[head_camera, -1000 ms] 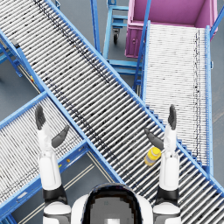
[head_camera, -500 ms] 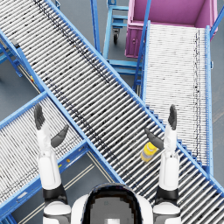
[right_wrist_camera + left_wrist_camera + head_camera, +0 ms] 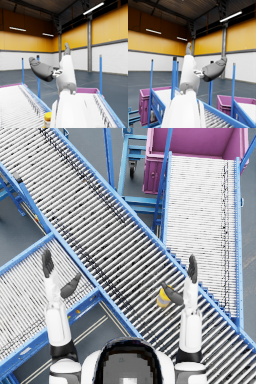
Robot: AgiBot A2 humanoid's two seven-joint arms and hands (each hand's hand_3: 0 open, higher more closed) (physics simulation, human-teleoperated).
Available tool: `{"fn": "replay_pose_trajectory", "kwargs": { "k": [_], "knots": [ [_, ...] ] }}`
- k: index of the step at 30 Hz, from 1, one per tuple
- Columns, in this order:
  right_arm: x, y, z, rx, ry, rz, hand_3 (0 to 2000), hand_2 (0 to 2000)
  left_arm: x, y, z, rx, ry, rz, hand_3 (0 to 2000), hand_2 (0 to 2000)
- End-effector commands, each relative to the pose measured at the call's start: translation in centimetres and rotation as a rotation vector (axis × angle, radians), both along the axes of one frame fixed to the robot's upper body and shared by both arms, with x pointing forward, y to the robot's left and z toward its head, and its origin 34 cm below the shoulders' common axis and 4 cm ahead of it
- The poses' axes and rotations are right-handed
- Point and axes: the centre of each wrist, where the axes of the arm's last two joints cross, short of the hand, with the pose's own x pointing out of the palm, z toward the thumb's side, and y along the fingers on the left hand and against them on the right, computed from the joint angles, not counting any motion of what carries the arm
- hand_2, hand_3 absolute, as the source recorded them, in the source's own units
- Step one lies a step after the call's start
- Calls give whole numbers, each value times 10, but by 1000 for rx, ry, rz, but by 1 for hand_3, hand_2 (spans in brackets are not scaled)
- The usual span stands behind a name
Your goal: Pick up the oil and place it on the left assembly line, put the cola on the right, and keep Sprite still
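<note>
Oil [image 3: 163,297]: lies just beside my right hand [image 3: 189,285], at its thumb; touching, I cannot tell.
Right hand: fingers spread, holding nothing.

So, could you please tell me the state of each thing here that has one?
Yellow-capped oil bottle: lying on its side on central roller conveyor, not held.
Left robot hand: open, raised, holding nothing.
Right robot hand: open, raised beside the bottle.
Pink plastic bin: open-topped, no contents visible.

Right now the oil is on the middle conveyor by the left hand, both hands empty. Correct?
No: the oil lies by the right hand, not the left hand; the head view shows it. It is on the middle conveyor, and both hands are empty.
</note>
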Motion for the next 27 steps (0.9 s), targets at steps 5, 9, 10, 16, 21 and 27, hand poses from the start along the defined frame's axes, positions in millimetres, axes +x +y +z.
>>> {"fn": "replay_pose_trajectory", "kwargs": {
  "k": [5, 9, 10, 16, 21, 27],
  "knots": [
    [-15, 12, -20, -4, 78, 50, 0, 0, -2, -1, 4, 3, -20, -2, 0, 0],
    [-16, 13, -38, -1, 157, 55, 0, 0, -5, -3, 5, 4, -29, -7, 0, 0],
    [-15, 15, -44, -2, 184, 64, 0, 0, -3, -2, 1, -2, -11, -5, 0, 0],
    [-16, 16, -73, 0, 303, 68, 0, 0, -5, -5, 4, 2, -25, -14, 0, 0],
    [-11, 16, -104, 4, 429, 65, 0, 0, -1, -6, 6, 6, -28, -21, 0, 0],
    [-6, 21, -127, 8, 518, 79, 0, 0, 2, -8, 5, 6, -20, -30, 0, 0]
  ]
}}
